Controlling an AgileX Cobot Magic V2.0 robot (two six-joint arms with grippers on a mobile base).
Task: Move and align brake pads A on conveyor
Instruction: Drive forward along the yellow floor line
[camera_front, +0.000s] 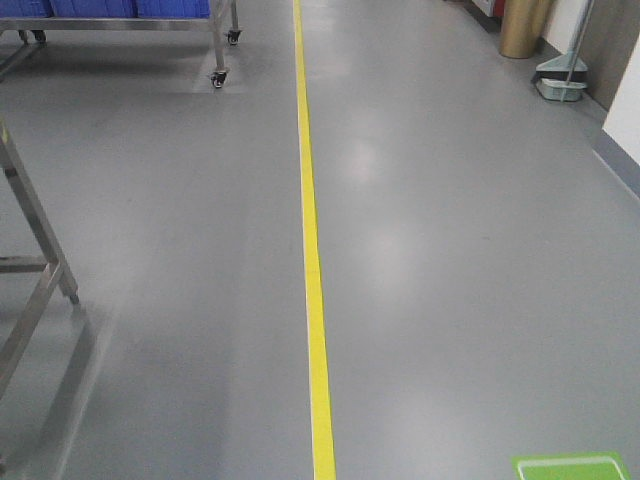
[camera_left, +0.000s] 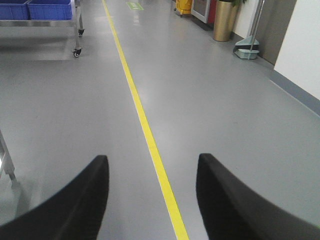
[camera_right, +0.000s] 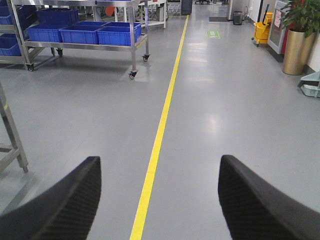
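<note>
Yellow floor line (camera_front: 312, 250), left end effector (camera_left: 151, 167) agape, right end effector (camera_right: 159, 167) agape

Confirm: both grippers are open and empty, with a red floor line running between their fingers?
Wrong colour: the floor line is yellow, not red, as the right wrist view shows. The left gripper and right gripper are open and empty.

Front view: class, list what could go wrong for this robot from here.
1. The steel frame leg stands close on the left; drifting off the yellow line could clip it.
2. The trolley castor sits near that line ahead.
3. The left gripper and right gripper are open and empty; no brake pads or conveyor are in view, so closing now would likely grasp nothing.
</note>
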